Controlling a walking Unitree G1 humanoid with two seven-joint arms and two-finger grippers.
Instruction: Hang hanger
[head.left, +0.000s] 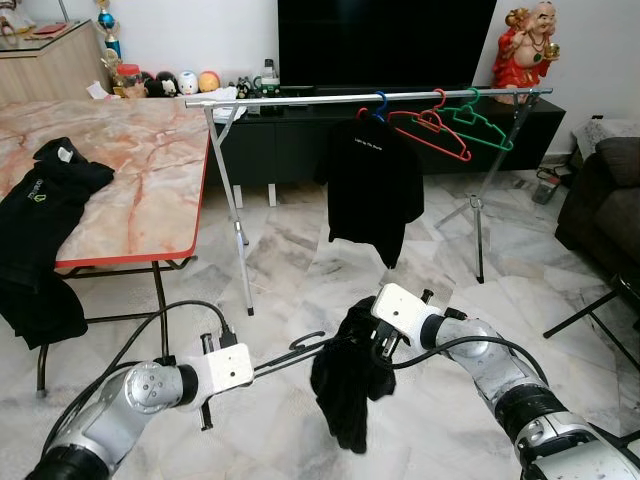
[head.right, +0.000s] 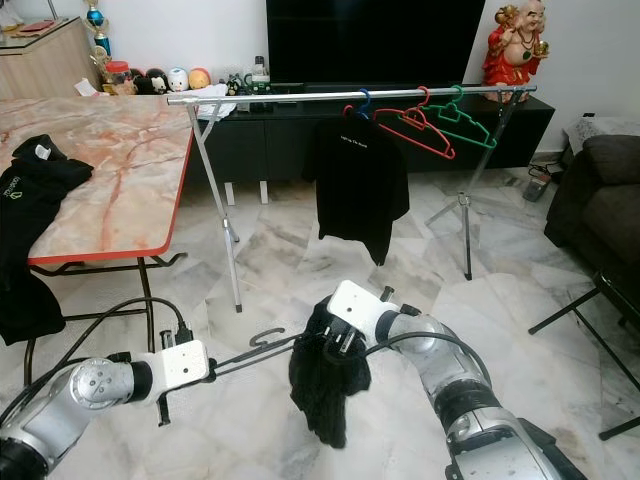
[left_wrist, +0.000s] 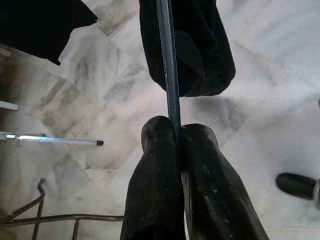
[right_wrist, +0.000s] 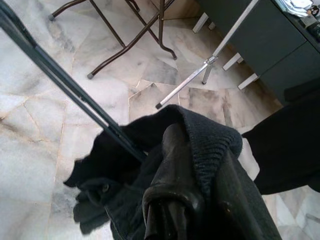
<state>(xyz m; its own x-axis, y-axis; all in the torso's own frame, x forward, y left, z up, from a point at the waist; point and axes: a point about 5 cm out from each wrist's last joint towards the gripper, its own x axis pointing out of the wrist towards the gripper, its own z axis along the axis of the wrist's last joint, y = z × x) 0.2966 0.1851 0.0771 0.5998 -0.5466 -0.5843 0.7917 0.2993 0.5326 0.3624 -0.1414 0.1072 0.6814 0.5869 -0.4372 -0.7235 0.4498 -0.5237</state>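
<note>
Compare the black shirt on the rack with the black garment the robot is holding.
The black shirt hangs spread out on a blue hanger from the rail; the black garment droops bunched up, low over the floor. The shirt hangs free; the garment is pinched by the right gripper, with a dark hanger running into it. Both are black.

A: Head views bright, even daylight. Marble floor (head.left: 300, 250) shows pale glare patches; soft shadows under the tabletop (head.left: 140, 170).

B: Sharp, no motion blur. Rail (head.left: 370, 97) bows slightly, edge distortion.

A: Wrist views: floor crisp, close black fingers (left_wrist: 155, 175) soft, underexposed. Dark cloth (right_wrist: 210, 145) loses detail, weave barely visible.
</note>
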